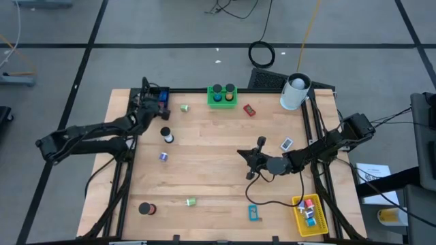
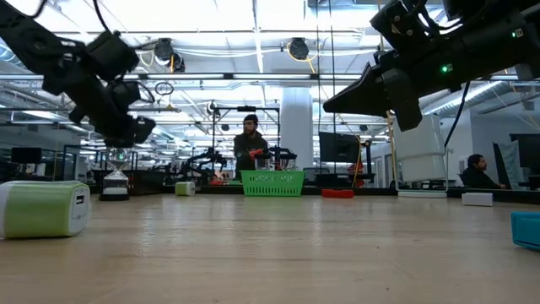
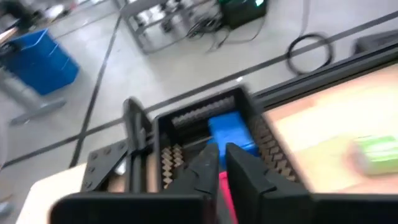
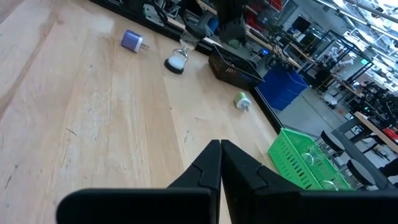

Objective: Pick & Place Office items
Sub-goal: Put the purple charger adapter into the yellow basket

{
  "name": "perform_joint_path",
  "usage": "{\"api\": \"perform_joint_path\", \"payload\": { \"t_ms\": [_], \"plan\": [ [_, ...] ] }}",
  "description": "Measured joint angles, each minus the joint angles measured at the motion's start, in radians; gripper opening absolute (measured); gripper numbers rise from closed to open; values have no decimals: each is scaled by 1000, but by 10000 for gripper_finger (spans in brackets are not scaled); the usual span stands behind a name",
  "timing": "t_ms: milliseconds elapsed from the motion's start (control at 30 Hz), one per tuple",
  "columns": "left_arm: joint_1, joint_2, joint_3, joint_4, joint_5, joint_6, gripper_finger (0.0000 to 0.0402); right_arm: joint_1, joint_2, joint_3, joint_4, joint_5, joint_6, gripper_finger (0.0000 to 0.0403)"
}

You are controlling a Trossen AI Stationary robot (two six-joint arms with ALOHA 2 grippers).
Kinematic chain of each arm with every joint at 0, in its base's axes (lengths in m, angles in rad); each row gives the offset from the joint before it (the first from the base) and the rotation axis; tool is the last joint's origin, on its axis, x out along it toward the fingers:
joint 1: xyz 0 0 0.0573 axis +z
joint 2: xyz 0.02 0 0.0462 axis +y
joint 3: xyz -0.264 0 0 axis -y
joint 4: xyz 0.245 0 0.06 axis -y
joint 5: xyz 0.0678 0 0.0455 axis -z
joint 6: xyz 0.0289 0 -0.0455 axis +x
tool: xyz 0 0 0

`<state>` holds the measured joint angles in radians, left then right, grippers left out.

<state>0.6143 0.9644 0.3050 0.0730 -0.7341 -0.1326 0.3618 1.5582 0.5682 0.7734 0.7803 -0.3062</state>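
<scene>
High view: left hand [image 1: 158, 97] over black bin [image 1: 161, 92]; right hand [image 1: 246, 156] mid-table.

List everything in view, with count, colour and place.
table: 1, light wood, under everything
black bin: 1, far-left corner
green bin: 1, far edge, middle
yellow bin: 1, near-right corner
cylinder: 1, white, far-right corner
green chargers: 2, far left and near edge
purple charger: 1, left side
black-ended hourglasses: 2, left side and near-left
red block: 1, right of green bin
white block: 1, right side
cyan item: 1, near edge
people: 2, room behind
left claw: over black bin
right claw: shut, above mid-table
</scene>
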Motion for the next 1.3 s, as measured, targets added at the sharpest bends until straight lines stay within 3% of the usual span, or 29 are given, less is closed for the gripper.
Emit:
{"api": "perform_joint_path", "payload": {
  "t_ms": [100,367,667,800,1033,1300],
  "plan": [
    [-75,-53,0,5,1,26,5,0,0,0,0,0,6,1],
    [-298,-115,0,20,1,58,20,0,0,0,0,0,36,3],
    [-530,-114,0,162,11,107,12,0,0,0,0,0,60,4],
    [-602,-114,0,172,99,113,19,-1,0,0,0,0,80,4],
    [-674,-42,-2,230,381,156,4,-38,0,0,-1,-64,223,4],
    [-688,152,-2,431,502,168,29,-115,0,0,1,-209,321,4]
  ]
}}
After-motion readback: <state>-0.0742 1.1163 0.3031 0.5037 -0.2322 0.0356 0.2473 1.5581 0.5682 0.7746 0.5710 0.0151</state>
